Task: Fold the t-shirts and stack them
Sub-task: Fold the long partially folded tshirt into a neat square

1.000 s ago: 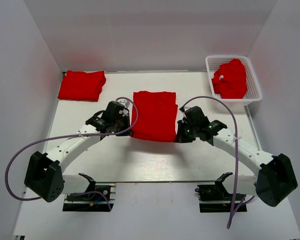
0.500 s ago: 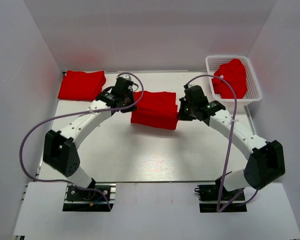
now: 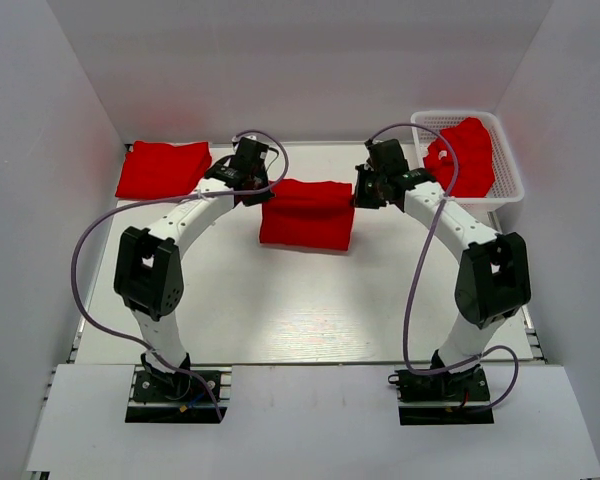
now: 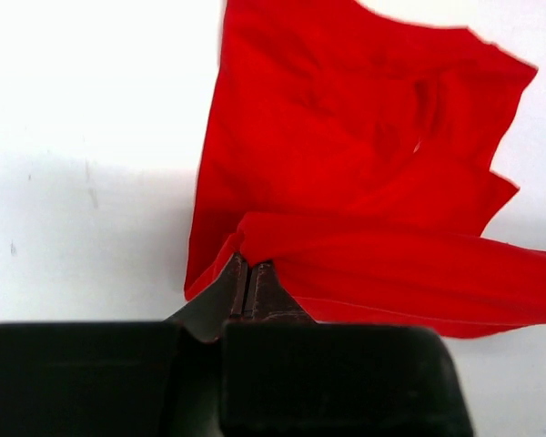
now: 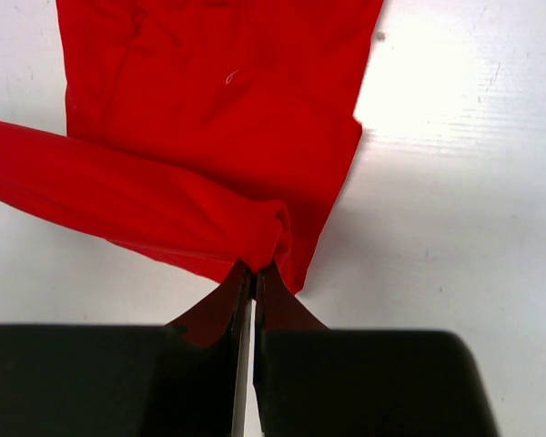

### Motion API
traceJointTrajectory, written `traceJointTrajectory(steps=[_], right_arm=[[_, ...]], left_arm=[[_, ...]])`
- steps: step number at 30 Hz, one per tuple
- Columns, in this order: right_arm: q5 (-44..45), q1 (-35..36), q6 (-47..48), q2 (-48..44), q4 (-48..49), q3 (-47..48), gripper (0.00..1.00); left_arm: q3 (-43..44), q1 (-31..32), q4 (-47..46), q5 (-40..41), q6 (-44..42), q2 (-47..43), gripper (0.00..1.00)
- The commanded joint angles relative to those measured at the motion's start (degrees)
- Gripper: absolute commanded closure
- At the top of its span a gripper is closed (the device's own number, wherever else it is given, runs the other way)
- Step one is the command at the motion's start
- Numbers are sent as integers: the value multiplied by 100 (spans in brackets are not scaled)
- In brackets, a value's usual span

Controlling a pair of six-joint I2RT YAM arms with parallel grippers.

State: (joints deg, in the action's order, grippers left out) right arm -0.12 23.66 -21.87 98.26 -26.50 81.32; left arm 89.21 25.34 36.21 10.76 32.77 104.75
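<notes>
Red t-shirt (image 3: 307, 212) in both hands (image 4: 251, 278) (image 5: 253, 278)

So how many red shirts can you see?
3 I can tell apart: a folded shirt far left, a middle shirt pinched by the left gripper and right gripper, a crumpled shirt in the white basket. More may hide underneath.

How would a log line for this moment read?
step: folding shirt | left gripper: shut on shirt | right gripper: shut on shirt
</notes>
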Motion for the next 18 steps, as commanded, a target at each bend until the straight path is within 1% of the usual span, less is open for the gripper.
traceJointTrajectory(steps=[1,4,5,11,14,15,18], right_arm=[[144,-248,209,141,57,454,100],[109,-318,209,352,66,691,100],[74,-370,227,439,57,718,100],[73,-485,262,773,128,982,100],[65,-555,341,1036,321,1122,100],[-144,-599,385,1072,356,1158,100],[-181,-625,499,1292,759,1158,100]], left_arm=[[254,-205,-456,418,-429,54,100],[307,-258,-886,260,-614,221,100],[308,-258,-957,199,-771,308,100],[571,-311,-1265,198,-957,722,100],[764,-311,-1371,198,-957,941,100],[843,-363,-1371,250,-957,994,100],[844,-363,-1651,321,-1018,1109,100]])
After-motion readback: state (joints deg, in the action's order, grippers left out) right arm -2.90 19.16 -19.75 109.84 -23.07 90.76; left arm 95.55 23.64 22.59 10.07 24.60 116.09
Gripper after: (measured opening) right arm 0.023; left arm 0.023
